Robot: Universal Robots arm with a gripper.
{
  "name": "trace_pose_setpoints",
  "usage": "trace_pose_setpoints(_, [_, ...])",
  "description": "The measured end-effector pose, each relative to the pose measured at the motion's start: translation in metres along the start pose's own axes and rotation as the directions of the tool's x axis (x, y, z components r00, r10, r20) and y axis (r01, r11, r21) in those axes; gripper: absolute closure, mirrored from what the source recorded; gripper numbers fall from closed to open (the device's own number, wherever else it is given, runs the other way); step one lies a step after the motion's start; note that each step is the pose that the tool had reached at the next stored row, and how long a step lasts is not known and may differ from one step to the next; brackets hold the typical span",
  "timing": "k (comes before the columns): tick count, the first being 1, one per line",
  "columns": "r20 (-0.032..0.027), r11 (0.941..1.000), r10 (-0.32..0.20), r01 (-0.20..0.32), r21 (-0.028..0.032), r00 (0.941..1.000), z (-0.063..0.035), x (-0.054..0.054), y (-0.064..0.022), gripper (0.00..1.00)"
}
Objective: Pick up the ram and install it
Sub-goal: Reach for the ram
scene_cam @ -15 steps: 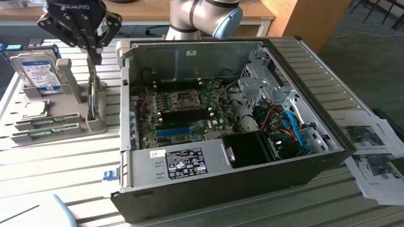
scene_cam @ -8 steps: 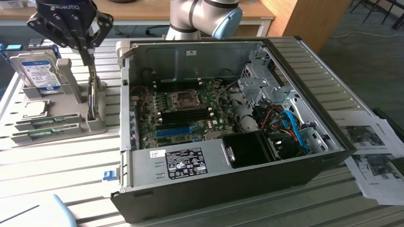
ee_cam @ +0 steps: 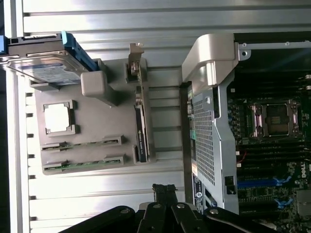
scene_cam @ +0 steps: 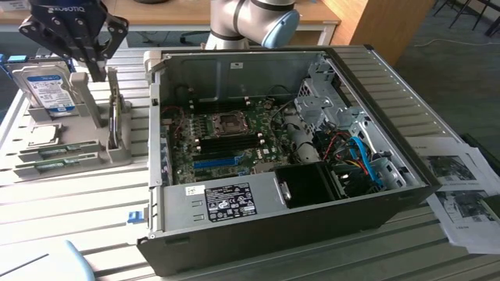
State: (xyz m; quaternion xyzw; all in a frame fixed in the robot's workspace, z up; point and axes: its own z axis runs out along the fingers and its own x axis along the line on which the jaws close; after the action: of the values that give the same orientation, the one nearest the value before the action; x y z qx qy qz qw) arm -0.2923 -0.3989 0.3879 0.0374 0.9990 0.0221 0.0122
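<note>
Two green ram sticks [scene_cam: 61,151] [ee_cam: 82,144] lie edge-up in slots at the near end of a grey holder [scene_cam: 93,146] [ee_cam: 97,116], to the exterior view's left of the open computer case [scene_cam: 273,146]. My black gripper [scene_cam: 98,73] [ee_cam: 164,190] hangs above the far part of the holder, well clear of the ram. Its fingers are shut together with nothing between them. The motherboard [scene_cam: 226,140] [ee_cam: 272,145] lies exposed inside the case, with its empty processor socket [scene_cam: 229,122] in the middle.
The holder also carries a hard drive [scene_cam: 47,88] [ee_cam: 43,68] standing upright, a square silver processor [scene_cam: 43,134] [ee_cam: 57,118] and a thin upright card [scene_cam: 117,117] [ee_cam: 141,126]. Printed sheets [scene_cam: 461,193] lie at the exterior view's right of the case.
</note>
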Motion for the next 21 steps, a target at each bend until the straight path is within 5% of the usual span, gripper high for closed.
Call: trace_pose_setpoints(21, [-0.0035, 1.0000, 0.000, 0.000, 0.0003, 1.0000, 0.0009, 0.038, -0.0029, 0.91])
